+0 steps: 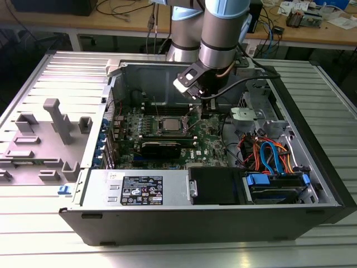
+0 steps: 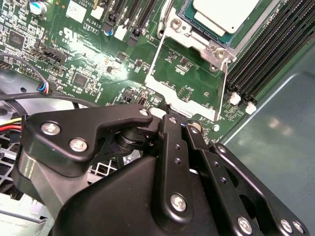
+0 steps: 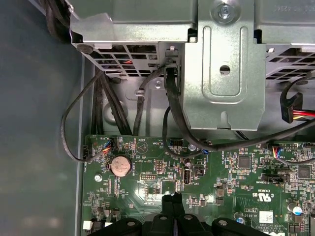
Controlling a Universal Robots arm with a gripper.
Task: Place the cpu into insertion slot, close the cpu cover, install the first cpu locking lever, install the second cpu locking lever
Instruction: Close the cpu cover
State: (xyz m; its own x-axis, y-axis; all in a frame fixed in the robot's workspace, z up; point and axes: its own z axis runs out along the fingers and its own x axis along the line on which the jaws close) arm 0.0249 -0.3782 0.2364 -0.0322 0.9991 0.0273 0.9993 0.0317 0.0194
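- Chip seated flat in the socket on the green board, silvery top uncovered.
- Cover swung open, clear of the chip, hinged at the socket's edge on the gripper's side, with green board showing through its window.
- Gripper narrow, fingers drawn close together, tips right at the cover's free edge; cannot tell whether pinching it.
- Arm reaching down into the open computer case, gripper just to the exterior view's right of the chip.
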